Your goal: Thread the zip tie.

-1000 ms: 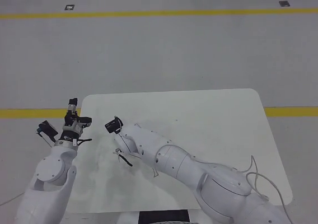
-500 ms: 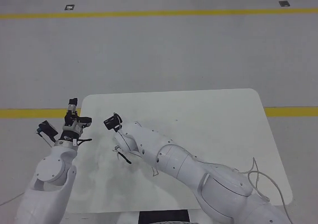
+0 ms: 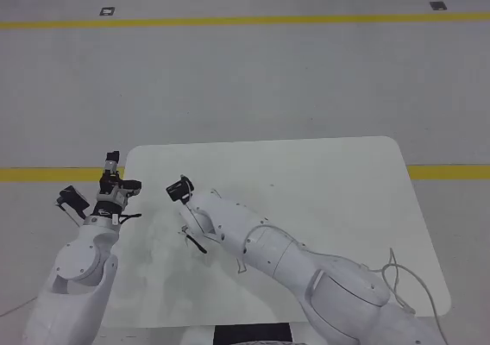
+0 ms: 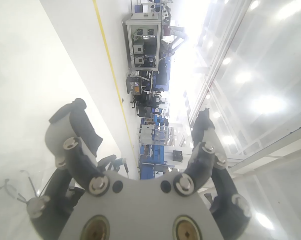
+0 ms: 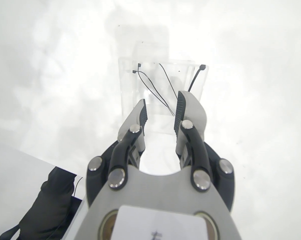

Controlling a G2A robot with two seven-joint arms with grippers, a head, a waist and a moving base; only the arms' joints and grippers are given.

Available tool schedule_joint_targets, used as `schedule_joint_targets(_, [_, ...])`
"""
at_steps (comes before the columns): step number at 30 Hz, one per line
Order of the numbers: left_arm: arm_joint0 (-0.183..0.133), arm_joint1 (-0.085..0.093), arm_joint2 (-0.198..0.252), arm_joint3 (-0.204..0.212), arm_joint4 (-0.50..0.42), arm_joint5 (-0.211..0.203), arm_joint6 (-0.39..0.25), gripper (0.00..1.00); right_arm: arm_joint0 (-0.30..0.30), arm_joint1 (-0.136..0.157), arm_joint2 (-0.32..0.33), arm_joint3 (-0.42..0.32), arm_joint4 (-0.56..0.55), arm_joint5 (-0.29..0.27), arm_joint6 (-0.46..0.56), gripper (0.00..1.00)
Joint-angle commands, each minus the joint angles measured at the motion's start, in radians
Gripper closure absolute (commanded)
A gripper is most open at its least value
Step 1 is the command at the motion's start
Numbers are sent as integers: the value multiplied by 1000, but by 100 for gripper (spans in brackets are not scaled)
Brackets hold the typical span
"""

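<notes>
— Top view?
— Left gripper [image 3: 122,172] sits at the white rounded bench's [image 3: 340,172] left edge.
— Left wrist view?
— Its fingers [image 4: 83,123] are spread wide and empty.
— Right wrist view?
— Right gripper [image 5: 160,103] is over the bench, half open, holding nothing. Thin black zip ties [image 5: 150,88] lie in a clear plastic holder [image 5: 125,81], heads far, tails toward the fingers.
</notes>
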Motion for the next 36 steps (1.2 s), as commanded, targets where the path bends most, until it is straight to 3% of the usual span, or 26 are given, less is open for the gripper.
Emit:
schedule_joint_targets(1, [0,0,0,0,0,0,0,0,0,-5,-1,9,-3,-2,2,74])
schedule_joint_targets(7, [0,0,0,0,0,0,0,0,4,-28,-8,51,-8,-16,9,68])
schedule_joint_targets(17, [0,0,0,0,0,0,0,0,26,-72,-9,147,23,-81,14,71])
schedule_joint_targets(24, [0,0,0,0,0,0,0,0,46,-81,-14,188,59,-131,18,80])
schedule_joint_targets(36, [0,0,0,0,0,0,0,0,75,-92,-42,251,115,-188,17,79])
